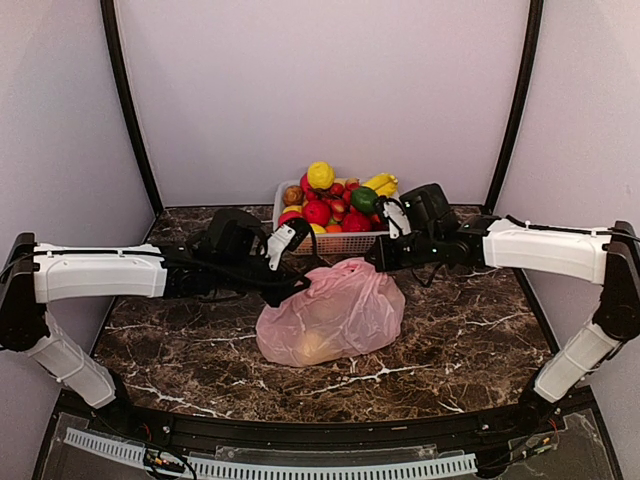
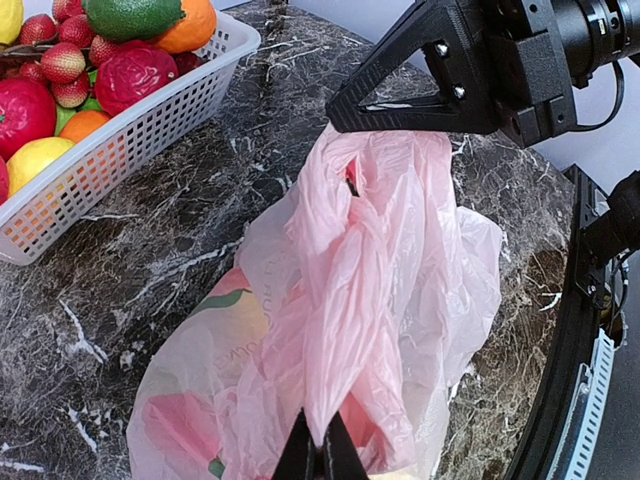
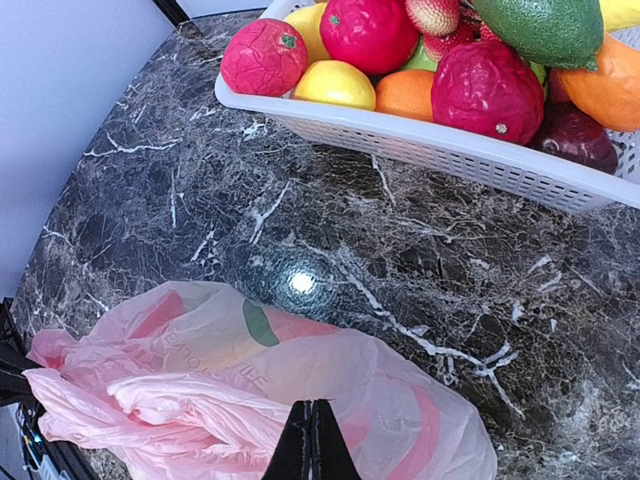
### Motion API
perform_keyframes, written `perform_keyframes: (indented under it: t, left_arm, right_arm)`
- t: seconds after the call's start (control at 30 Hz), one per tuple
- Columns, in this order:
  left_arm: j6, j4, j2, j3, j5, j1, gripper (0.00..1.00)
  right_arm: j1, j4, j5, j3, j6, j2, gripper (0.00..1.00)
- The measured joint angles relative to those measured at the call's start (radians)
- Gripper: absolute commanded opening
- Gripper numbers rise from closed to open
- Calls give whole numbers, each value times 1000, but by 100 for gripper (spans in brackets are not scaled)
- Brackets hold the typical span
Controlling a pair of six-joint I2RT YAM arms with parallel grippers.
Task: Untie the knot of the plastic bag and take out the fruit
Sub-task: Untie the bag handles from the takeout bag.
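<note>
Knot (image 2: 352,235) of bag (image 1: 335,315): left fingers (image 2: 297,460), right fingers (image 3: 297,455) both clamped on film; pull apart slow w/o tearing.

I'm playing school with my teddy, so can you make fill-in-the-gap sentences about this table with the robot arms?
1. The plastic bag lying on the table is ____ in colour.
2. The white basket behind it is piled with toy ____.
3. The left gripper and the right gripper both pinch the ____.
Missing words: pink; fruit; bag.
</note>
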Motion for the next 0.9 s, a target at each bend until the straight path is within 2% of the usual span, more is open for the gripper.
perform_keyframes:
  t: [0.07, 0.2, 0.3, 0.4, 0.6, 0.9]
  left_arm:
    - [0, 0, -4, -2, -2, 0, 1]
    - [2, -11, -18, -10, 5, 0, 1]
    - [4, -18, -18, -11, 22, 0, 1]
    - [10, -23, -18, -11, 34, 1, 1]
    - [18, -35, -18, -11, 41, 1, 1]
    - [19, -38, -18, -11, 45, 1, 1]
  right_arm:
    - [-1, 0, -2, 0, -3, -3, 14]
    - [-12, -1, -55, 10, -63, -13, 48]
    - [-18, -14, -116, 48, -140, -13, 63]
    - [-23, -43, -187, 126, -210, 7, 68]
    - [-23, -100, -328, 273, -330, 115, 71]
    - [-31, -200, -505, 355, -425, 266, 68]
